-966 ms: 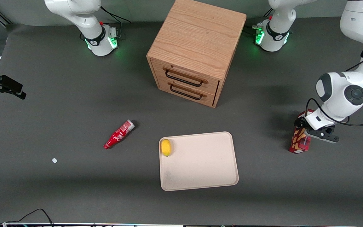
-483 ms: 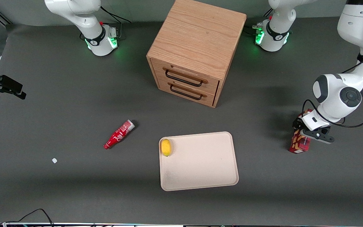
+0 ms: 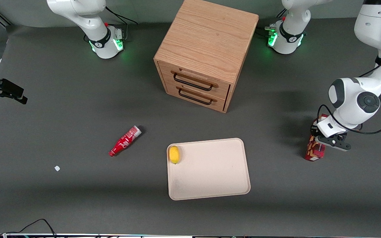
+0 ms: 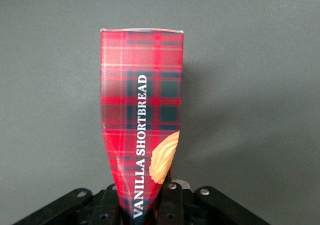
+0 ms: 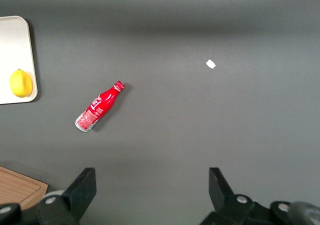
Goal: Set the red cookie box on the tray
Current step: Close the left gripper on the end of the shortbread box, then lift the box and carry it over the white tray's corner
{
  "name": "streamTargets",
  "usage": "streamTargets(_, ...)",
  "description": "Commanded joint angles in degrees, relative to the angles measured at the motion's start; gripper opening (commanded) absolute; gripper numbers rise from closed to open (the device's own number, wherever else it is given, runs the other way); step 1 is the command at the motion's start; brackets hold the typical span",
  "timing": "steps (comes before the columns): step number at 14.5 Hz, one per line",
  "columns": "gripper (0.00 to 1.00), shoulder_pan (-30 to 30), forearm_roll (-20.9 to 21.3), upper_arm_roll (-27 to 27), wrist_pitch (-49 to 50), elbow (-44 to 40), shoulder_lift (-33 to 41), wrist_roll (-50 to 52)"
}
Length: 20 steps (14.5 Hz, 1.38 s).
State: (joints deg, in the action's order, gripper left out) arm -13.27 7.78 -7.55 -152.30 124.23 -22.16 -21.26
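The red cookie box [image 3: 315, 151] is a slim tartan carton lying at the working arm's end of the table, well apart from the tray [image 3: 210, 175]. My gripper [image 3: 320, 138] sits over the box's end farther from the front camera. In the left wrist view the carton [image 4: 141, 110] runs out from between my fingers [image 4: 172, 200], which press against its two sides, so the gripper [image 4: 150, 201] is shut on it. The cream tray lies nearer the front camera than the cabinet.
A wooden two-drawer cabinet [image 3: 207, 49] stands mid-table, both drawers closed. A yellow lemon [image 3: 174, 154] rests in a corner of the tray. A red bottle [image 3: 125, 140] and a small white scrap [image 3: 57, 168] lie toward the parked arm's end.
My wrist has dropped a little and the gripper, wide open before, has closed on the box. Nothing else has moved.
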Motion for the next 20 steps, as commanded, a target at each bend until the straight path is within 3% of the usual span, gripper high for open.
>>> streamTargets(1,0.00,1.31,-0.31,0.52,7.95,-3.10,3.43,0.25)
streamTargets(3,0.00,1.40,-1.01,0.35,14.46,-5.74,6.15,2.00)
streamTargets(6,0.00,2.28,-6.71,0.00,23.95,-10.65,9.75,2.36)
streamTargets(10,0.00,5.78,-9.10,-0.80,39.93,-24.17,9.95,10.85)
streamTargets(14,0.00,9.91,-8.84,-4.66,49.36,-38.50,4.95,25.52)
streamTargets(17,0.00,16.59,-8.74,-4.66,56.22,-54.04,-5.32,38.00)
streamTargets(20,0.00,21.87,-8.13,-4.75,55.10,-61.55,-12.63,46.28)
